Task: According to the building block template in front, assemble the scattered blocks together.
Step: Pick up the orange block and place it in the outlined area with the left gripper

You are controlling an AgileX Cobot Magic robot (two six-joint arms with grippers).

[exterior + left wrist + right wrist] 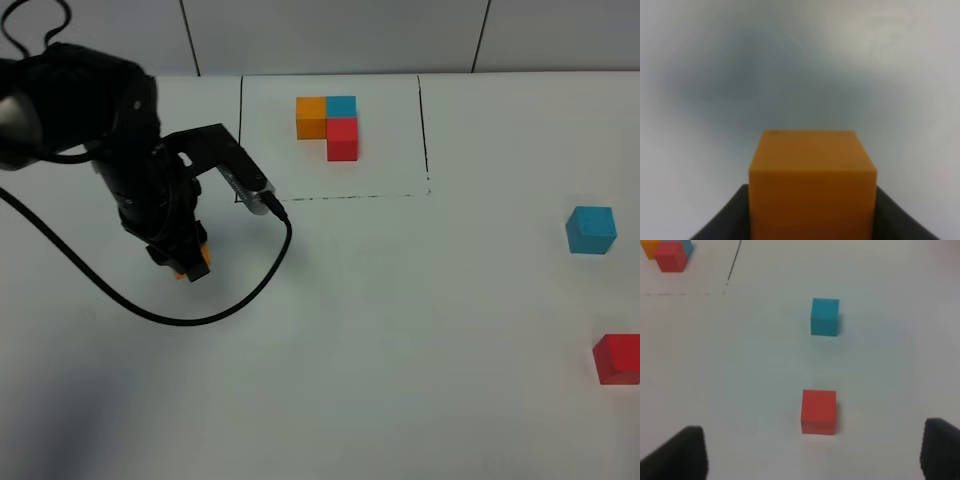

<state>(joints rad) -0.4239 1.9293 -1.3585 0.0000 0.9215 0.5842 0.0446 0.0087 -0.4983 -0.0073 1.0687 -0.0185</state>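
The building block template is an L of orange, cyan-blue and red cubes inside a thin black-line rectangle at the back; it also shows in the right wrist view. My left gripper is shut on the orange cube, left of the rectangle's front corner. The cyan-blue cube and the red cube sit apart at the far right. My right gripper is open and empty, held high over the table; it is outside the exterior high view.
A black cable loops from the left arm across the white table. The table's back edge meets a wall just behind the template's rectangle.
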